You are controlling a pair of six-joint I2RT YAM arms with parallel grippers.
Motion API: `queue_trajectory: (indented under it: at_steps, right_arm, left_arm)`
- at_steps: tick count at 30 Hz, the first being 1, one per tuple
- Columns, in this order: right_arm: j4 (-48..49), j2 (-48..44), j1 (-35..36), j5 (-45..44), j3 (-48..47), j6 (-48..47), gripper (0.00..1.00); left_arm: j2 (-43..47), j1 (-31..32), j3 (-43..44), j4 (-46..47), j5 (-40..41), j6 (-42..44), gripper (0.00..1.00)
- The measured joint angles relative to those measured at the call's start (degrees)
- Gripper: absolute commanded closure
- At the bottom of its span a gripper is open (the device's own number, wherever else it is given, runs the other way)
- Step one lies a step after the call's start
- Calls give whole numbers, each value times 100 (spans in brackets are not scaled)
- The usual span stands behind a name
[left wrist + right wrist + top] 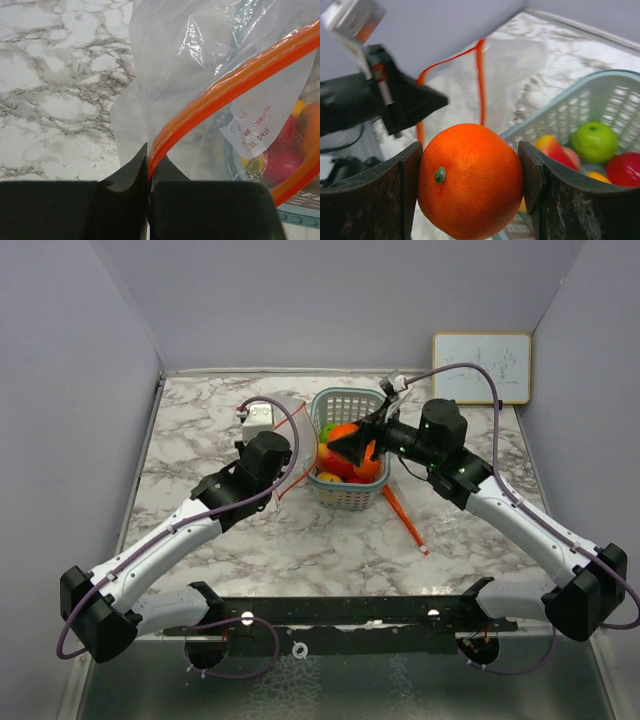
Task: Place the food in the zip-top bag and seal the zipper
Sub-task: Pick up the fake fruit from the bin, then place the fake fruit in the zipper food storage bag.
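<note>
Right wrist: right gripper (470, 165) is clenched on the orange fruit (470, 187), fingers square on its sides. The rest of the food (594, 141) sits in the basket (615, 82), lower and to the right. The zip-top bag (520, 70) stands beyond the fruit.

Left wrist: left gripper (149, 200) pinches the bag at its zipper (235, 80), bag film slack.

Top: held fruit is over the basket, bag just left of it.

My call: carry it left clear of the basket wall and release only inside the mouth. A single pinch may leave the mouth narrow.
</note>
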State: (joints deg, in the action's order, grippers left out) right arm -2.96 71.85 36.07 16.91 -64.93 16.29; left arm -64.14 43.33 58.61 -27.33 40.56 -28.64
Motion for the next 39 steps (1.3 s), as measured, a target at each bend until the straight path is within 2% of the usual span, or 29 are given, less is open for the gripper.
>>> queue_trajectory:
  at_steps: [4,8,14,17,23,29,36,39]
  right_arm:
    - [907,-15,0,1292,474,437,68]
    - [1786,184,11,2046,704,962,68]
    - [2920,907,68,2452,684,1672,68]
    - [3139,1158,103,2413,605,1864,68]
    - [3220,1569,179,1827,177,1950,66]
    - [2175,1895,673,245,-660,1447,56]
    - [994,2111,1204,-1220,-1235,901,26]
    - [627,2107,1300,-1637,-1252,721,19]
  left_arm:
    - [-4,-96,192,116,-295,-66,100]
    - [-4,-111,236,184,-564,-164,100]
    - [-2,-116,236,184,-872,-306,100]
    - [33,-122,236,181,-977,-376,100]
    - [326,-127,232,157,-1226,-525,100]
    - [881,-127,-7,166,-1532,-780,100]
    - [1163,-129,-313,350,-1792,-1093,100]
    - [1196,-129,-446,391,-1810,-1189,100]
